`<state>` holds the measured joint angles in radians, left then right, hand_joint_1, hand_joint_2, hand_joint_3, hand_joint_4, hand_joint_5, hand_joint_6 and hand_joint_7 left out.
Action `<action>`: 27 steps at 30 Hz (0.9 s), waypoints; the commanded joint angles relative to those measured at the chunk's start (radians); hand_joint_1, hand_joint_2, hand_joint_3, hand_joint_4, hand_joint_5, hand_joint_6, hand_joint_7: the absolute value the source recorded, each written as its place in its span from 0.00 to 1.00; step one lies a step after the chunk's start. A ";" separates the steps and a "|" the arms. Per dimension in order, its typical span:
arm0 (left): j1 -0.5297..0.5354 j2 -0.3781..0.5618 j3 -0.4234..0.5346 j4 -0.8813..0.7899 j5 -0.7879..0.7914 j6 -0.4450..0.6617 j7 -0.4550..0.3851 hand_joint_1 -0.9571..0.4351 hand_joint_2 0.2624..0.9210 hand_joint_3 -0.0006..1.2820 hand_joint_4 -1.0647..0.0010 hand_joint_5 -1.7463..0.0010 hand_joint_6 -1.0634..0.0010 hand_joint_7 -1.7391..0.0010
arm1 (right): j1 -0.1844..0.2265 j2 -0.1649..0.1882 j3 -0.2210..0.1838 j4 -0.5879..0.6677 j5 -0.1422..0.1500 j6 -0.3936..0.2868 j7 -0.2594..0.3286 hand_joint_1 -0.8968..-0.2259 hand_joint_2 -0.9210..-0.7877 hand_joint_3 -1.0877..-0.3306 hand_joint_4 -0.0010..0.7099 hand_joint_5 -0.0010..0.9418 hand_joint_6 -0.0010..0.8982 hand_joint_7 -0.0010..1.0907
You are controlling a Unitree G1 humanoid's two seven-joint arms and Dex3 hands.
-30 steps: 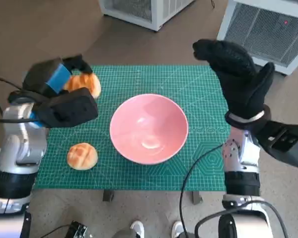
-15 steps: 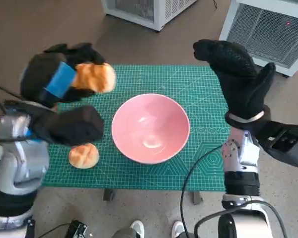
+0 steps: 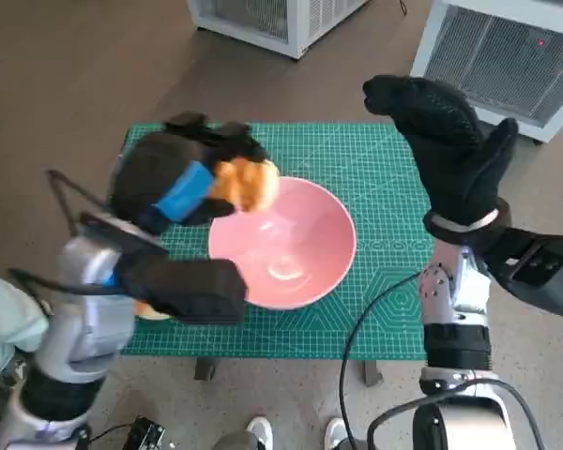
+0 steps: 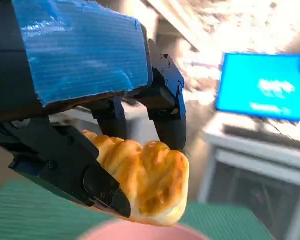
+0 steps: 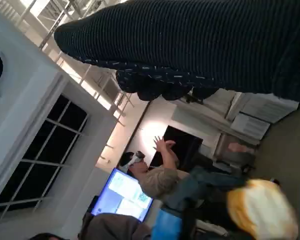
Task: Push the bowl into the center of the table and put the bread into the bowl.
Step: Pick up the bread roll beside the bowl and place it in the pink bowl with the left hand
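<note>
The left hand (image 3: 183, 183) clamps its fingers (image 4: 170, 125) on the bread (image 3: 247, 184) above the rim of the bowl (image 3: 305, 246) mid-tabletop (image 3: 385, 169), while the right hand (image 3: 450, 155) is raised, fingers apart.

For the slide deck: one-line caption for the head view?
Blue-taped black left hand holds golden bread roll over rim of pink bowl; gloved right hand raised.

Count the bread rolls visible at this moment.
2. One golden bread roll is held by the left hand above the rim of the pink bowl. A second golden roll lies on the green mat, mostly hidden beneath the left forearm.
</note>
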<state>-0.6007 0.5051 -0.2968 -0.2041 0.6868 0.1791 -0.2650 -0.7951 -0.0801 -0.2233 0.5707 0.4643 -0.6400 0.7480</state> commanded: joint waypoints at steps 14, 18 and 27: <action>-0.028 -0.085 -0.091 0.214 0.033 -0.040 -0.046 0.69 1.00 0.08 0.34 0.32 0.50 0.30 | 0.044 -0.018 -0.002 -0.002 -0.006 0.009 -0.006 0.18 0.00 0.34 0.19 0.06 0.00 0.54; -0.019 -0.084 -0.092 0.194 0.032 0.003 -0.111 0.69 0.88 0.08 0.53 0.69 0.61 0.64 | 0.046 -0.020 -0.002 -0.004 -0.007 0.009 -0.010 0.19 0.00 0.34 0.20 0.06 0.00 0.54; -0.013 -0.055 -0.075 0.108 0.018 0.054 -0.250 0.41 0.77 0.02 0.89 0.99 0.78 0.97 | 0.050 -0.022 0.000 -0.011 -0.010 0.011 -0.019 0.19 0.00 0.35 0.20 0.06 0.00 0.55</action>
<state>-0.6110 0.4368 -0.3819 -0.0494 0.7059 0.2232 -0.4821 -0.7694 -0.0985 -0.2270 0.5597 0.4648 -0.6390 0.7377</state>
